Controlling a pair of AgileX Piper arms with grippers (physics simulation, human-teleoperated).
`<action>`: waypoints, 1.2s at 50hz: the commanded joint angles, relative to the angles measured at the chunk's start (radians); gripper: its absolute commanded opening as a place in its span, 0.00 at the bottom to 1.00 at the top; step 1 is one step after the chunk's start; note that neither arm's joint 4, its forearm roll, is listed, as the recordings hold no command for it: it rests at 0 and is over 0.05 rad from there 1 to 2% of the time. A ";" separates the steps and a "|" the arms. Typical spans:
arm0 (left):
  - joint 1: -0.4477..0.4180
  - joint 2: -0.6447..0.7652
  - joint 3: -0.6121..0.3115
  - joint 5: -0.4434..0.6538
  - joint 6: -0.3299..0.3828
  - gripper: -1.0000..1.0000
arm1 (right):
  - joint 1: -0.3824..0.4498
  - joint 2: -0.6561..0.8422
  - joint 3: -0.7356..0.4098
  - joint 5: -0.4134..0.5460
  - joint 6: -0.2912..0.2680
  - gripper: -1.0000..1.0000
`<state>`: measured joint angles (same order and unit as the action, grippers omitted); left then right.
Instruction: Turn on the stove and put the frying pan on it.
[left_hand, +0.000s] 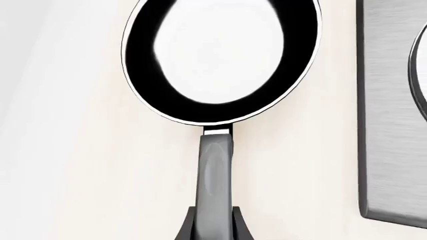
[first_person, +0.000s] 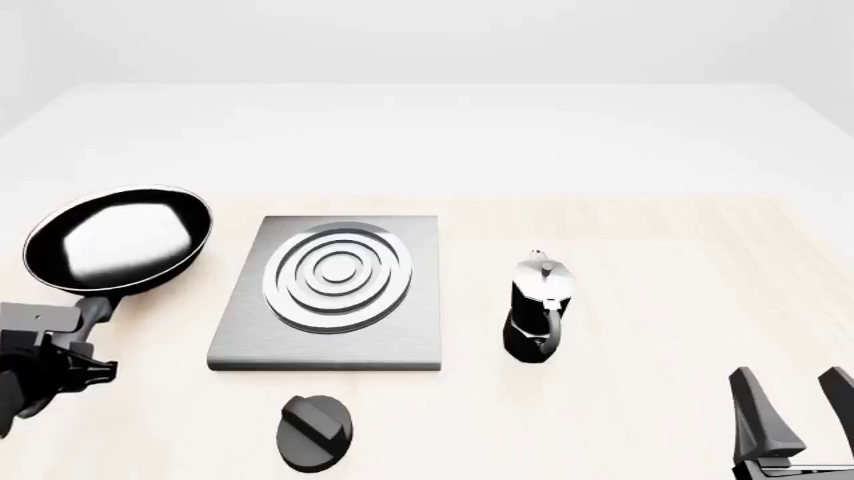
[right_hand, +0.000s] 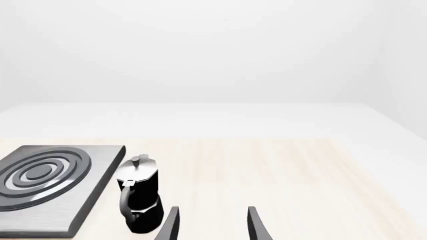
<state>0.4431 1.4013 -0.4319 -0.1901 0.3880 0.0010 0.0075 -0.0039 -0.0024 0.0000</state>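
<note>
The frying pan (first_person: 120, 240) lies left of the stove plate (first_person: 416, 335), its glossy inside facing up and its handle (first_person: 94, 303) pointing towards me. My left gripper (first_person: 83, 325) is shut on the handle end. In the left wrist view the fingers (left_hand: 187, 227) hug the handle (left_hand: 215, 175) on both sides, with the pan (left_hand: 140, 55) ahead and the stove plate's edge (left_hand: 387, 125) beside it. The black ridged knob (first_person: 315, 432) sits on the table in front of the plate. My right gripper (first_person: 797, 405) is open and empty at the near right; it also shows in the right wrist view (right_hand: 212, 227).
A small black-and-silver moka pot (first_person: 538, 308) stands upright just right of the stove plate; it also shows in the right wrist view (right_hand: 139, 197), close to my right gripper's fingers. The pale wooden table (first_person: 667, 250) stretches to the right and back.
</note>
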 joint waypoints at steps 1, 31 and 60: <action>-0.014 -0.087 -0.045 0.044 0.032 0.00 | 0.000 0.000 0.000 0.000 0.000 1.00; -0.162 -0.266 -0.036 0.167 -0.007 0.00 | 0.000 0.000 0.000 0.000 0.000 1.00; -0.321 -0.377 -0.049 0.279 -0.066 0.00 | 0.000 0.000 0.000 0.000 0.000 1.00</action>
<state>0.1709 1.0698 -0.4476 0.0608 0.3364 0.0010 0.0076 -0.0039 -0.0024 0.0000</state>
